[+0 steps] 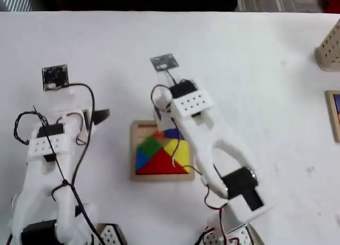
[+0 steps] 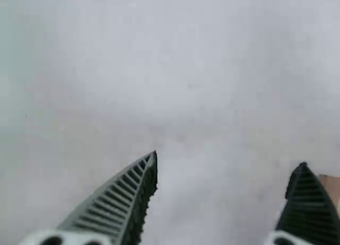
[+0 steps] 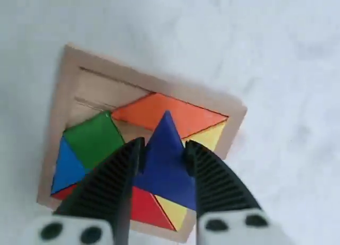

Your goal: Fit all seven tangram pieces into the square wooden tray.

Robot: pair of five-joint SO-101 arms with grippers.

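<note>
The square wooden tray (image 1: 134,149) lies mid-table between the two arms. In it are orange (image 3: 175,113), green (image 3: 93,137), yellow (image 3: 211,137), red (image 3: 143,205) and small blue (image 3: 68,168) pieces, with bare wood at one corner. My right gripper (image 3: 163,146) hovers over the tray, shut on a dark blue triangle (image 3: 164,165) whose tip points at the orange piece. In the high view the right gripper (image 1: 169,129) sits above the tray's far half. My left gripper (image 2: 228,161) is open over bare table; in the high view the left gripper (image 1: 98,116) is left of the tray.
A pale perforated wooden block (image 1: 330,48) stands at the far right. A second wooden tray (image 1: 334,115) shows at the right edge. Black cables (image 1: 79,149) loop around the left arm. A sliver of the tray (image 2: 332,187) shows beside the left gripper's right finger.
</note>
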